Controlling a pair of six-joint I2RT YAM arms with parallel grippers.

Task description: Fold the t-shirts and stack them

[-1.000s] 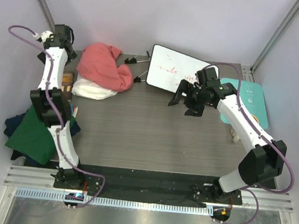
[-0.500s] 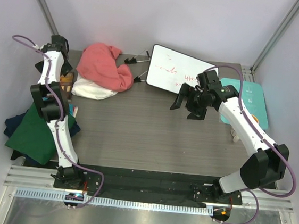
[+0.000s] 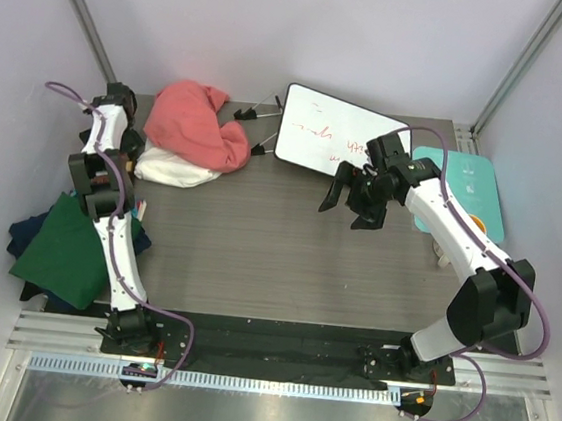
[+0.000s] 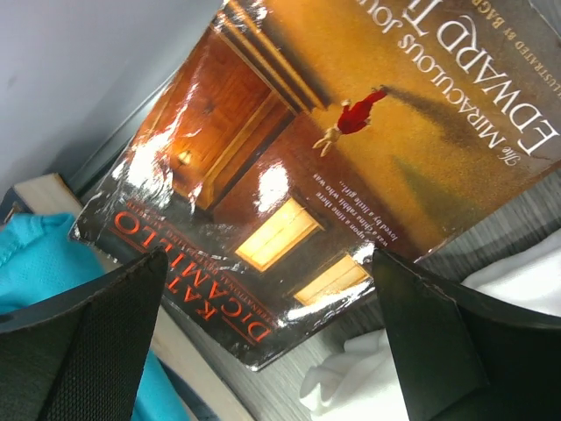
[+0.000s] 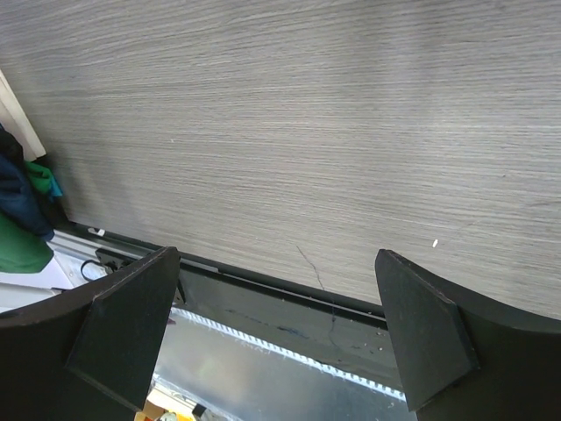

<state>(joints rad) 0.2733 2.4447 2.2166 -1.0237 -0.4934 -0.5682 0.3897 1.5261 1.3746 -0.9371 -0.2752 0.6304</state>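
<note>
Left pincer (image 4: pixel 267 298) hung spread wide and empty over a glossy paperback book (image 4: pixel 333 149), poised, I judged, to reach the crumpled salmon-pink cotton t-shirt (image 3: pixel 195 121) just to its right. Right pincer (image 3: pixel 350 206), equally wide and empty, hovered above the grey wood-grain table (image 5: pixel 307 105). That shirt's heap ran lengthwise roughly toward the right pincer; I couldn't tell where its neck pointed.

Wide-spread gripper (image 4: pixel 267 259) hangs over a glossy book (image 4: pixel 351 149), white cloth (image 4: pixel 377 390) beside it.

Bright, even light from above with faint shadows; white glare patches on the glossy book (image 4: pixel 351 149) cover; overhead view sharp.
</note>
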